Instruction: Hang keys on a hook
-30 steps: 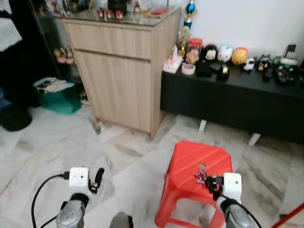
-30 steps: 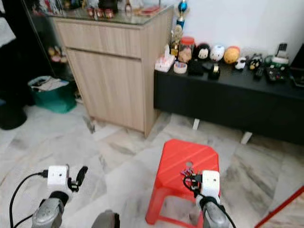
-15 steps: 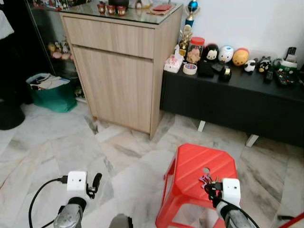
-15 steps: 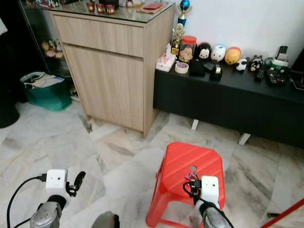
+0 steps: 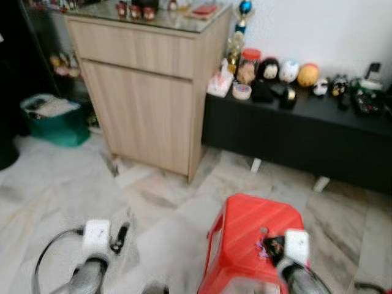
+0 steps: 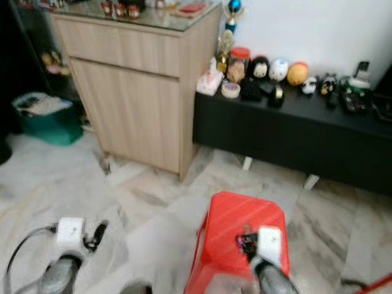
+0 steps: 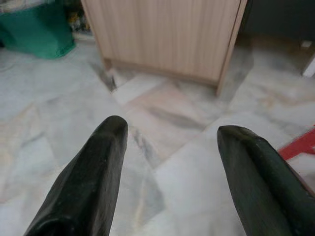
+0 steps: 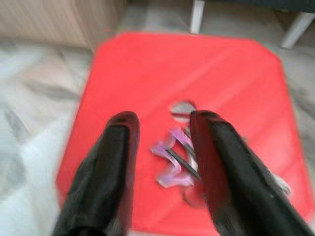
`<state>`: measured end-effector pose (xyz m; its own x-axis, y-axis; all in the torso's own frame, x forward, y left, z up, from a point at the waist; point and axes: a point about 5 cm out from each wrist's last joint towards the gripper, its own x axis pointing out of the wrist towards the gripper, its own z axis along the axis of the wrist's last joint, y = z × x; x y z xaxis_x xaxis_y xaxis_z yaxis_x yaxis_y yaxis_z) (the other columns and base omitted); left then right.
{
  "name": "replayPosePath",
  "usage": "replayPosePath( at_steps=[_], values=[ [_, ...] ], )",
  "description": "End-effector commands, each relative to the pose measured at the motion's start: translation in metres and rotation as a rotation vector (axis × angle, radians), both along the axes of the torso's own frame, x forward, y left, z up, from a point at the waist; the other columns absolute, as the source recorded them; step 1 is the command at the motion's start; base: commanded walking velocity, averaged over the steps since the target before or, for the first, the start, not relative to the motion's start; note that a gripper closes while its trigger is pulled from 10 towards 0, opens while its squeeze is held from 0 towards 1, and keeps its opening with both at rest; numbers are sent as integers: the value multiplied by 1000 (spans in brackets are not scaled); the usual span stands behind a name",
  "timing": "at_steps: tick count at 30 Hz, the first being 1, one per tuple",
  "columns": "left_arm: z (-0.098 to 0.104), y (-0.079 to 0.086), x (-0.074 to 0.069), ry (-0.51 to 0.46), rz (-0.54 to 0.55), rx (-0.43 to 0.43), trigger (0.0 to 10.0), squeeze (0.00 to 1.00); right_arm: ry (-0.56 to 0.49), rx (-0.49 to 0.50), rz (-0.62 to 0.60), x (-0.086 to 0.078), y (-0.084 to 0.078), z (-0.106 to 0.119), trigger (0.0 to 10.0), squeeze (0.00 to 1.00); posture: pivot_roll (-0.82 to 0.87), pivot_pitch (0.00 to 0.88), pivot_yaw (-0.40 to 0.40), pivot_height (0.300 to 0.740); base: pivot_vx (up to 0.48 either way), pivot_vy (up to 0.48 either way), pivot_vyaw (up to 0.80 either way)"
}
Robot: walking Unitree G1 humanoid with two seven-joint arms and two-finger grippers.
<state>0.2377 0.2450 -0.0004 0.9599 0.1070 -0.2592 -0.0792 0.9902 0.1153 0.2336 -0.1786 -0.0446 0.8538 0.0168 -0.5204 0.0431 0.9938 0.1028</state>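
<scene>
The keys (image 8: 174,157) lie on the red stool (image 8: 147,73) near its centre hole, between the spread fingers of the right claw (image 8: 165,147), not yet gripped; the released left claw (image 7: 170,147) is well apart

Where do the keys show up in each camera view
Left eye: keys on the red stool, by the right gripper.
Right eye: keys on the stool top, low centre-right.
Left wrist: floor and wooden cabinet, no keys.
Right wrist: keys between the black fingers.
Shared landmark: the stool.
</scene>
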Motion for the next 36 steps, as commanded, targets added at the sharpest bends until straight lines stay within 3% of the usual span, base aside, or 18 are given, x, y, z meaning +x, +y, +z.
replayPosePath(
  at_steps=[1,11,18,26,36],
  values=[
    [1,-9,3,-18,-17,-19,10000,0,29,-27,-39,-7,-16,-3,10000,0,116,0,-54,650,289,0,0],
    [0,-6,1,-12,-7,-7,10000,0,49,-32,-37,-9,-15,-6,10000,0,119,0,-52,650,179,0,0],
    [-5,-3,-6,16,5,-6,10000,0,144,-104,23,-16,-18,-13,10000,0,116,0,-46,650,0,0,0],
    [-8,1,-10,34,13,1,10000,0,167,-138,0,-7,-27,-8,10000,0,122,0,-41,635,0,0,0],
    [-7,2,-10,37,5,3,10000,0,158,-157,42,-3,-20,-7,10000,0,126,0,-32,620,0,0,0]
  ],
)
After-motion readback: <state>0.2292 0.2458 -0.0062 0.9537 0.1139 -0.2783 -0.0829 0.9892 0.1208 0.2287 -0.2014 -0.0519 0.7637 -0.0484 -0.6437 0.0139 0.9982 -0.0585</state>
